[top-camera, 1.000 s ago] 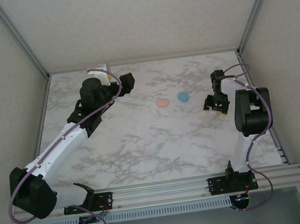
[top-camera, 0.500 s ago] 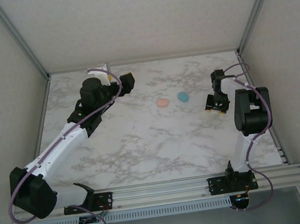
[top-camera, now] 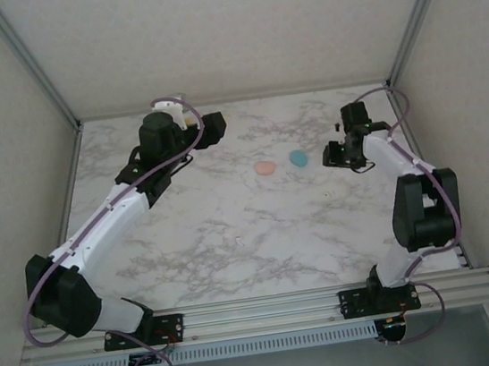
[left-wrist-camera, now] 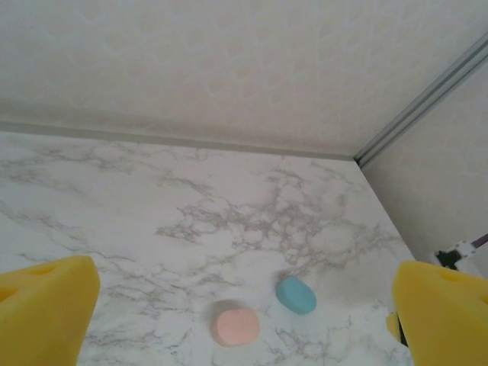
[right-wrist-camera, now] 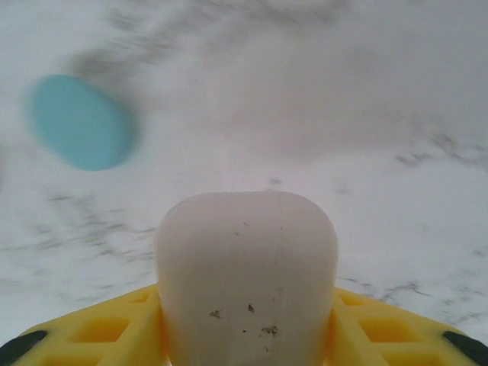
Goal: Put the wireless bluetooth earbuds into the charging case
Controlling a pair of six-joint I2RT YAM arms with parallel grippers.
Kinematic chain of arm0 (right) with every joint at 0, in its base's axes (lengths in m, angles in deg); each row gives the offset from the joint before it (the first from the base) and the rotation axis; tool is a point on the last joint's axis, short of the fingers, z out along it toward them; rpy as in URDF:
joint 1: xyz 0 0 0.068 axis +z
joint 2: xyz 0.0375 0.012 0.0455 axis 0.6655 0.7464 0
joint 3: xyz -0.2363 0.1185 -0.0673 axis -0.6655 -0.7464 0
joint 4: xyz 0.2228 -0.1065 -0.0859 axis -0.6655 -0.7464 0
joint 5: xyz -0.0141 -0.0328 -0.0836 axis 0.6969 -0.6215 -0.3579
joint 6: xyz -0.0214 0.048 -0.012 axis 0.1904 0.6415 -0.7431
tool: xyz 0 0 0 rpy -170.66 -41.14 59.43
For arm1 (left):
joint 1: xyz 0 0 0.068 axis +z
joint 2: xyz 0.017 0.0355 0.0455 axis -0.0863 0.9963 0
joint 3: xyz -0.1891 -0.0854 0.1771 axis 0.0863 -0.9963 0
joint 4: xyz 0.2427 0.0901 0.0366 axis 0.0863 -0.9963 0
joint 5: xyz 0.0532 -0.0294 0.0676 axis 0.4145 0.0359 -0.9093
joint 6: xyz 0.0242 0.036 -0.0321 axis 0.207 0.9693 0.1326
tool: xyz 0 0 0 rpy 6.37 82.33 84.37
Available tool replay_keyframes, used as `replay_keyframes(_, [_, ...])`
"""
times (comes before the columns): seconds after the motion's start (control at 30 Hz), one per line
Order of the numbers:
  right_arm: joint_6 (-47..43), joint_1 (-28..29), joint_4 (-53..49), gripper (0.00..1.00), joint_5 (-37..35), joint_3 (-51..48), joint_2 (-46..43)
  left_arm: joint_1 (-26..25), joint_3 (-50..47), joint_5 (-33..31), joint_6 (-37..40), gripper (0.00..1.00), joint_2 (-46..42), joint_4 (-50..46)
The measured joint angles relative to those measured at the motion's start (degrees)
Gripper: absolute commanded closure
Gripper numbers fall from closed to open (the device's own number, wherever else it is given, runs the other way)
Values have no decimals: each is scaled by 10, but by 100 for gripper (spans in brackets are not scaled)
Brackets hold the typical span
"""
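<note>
Nearest your right wrist camera, the right gripper (right-wrist-camera: 245,335) is clamped on a white rounded piece (right-wrist-camera: 245,252) flecked with dark specks. Past it, the teal rounded case (right-wrist-camera: 80,122) lies blurred on the marble table (right-wrist-camera: 381,114). The left wrist view is sharper: the left gripper (left-wrist-camera: 244,301) is spread wide, and the teal rounded case, a smooth oval, sits just beside the pink rounded case (left-wrist-camera: 235,326), not touching. Overhead, both lie mid-table between the arms.
</note>
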Motion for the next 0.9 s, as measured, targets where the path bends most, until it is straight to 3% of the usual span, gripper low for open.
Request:
replay_keyframes(0.13, [-54,81,25,53,6,5,-55,5,37,40,-3,13,27,-29])
replay_keyframes(0.37, [-200,206,94,55,26,5,-131,10,90,173,0,21,67,-61])
replay_keyframes(0.63, [-317,244,184,59,64,-33,-185,10,111,314,0,29,98,-72])
replay_keyframes(0.9, [-350,250,208,59,68,-33,-185,3,146,390,17,35,116,-110])
